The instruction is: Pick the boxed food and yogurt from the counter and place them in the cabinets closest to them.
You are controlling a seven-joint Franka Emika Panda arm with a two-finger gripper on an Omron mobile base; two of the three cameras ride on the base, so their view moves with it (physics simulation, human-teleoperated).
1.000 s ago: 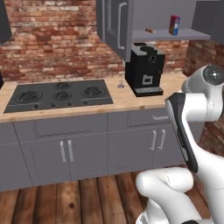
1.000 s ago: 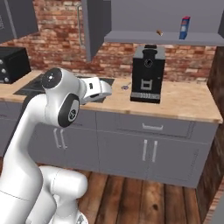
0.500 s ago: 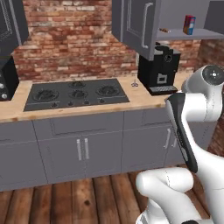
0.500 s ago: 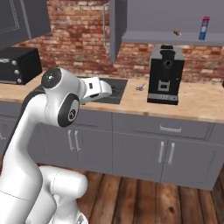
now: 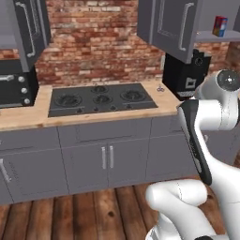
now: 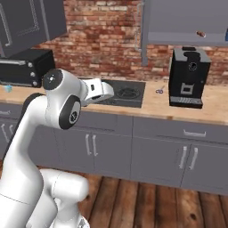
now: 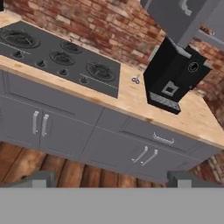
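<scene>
Fingers (image 7: 107,178) spread wide, empty; boxed food (image 5: 219,26) print too small to read.

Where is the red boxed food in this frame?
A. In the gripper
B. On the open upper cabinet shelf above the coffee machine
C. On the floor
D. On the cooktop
B: the boxed food stands upright on the grey shelf of the open upper cabinet, above the black coffee machine.
</scene>
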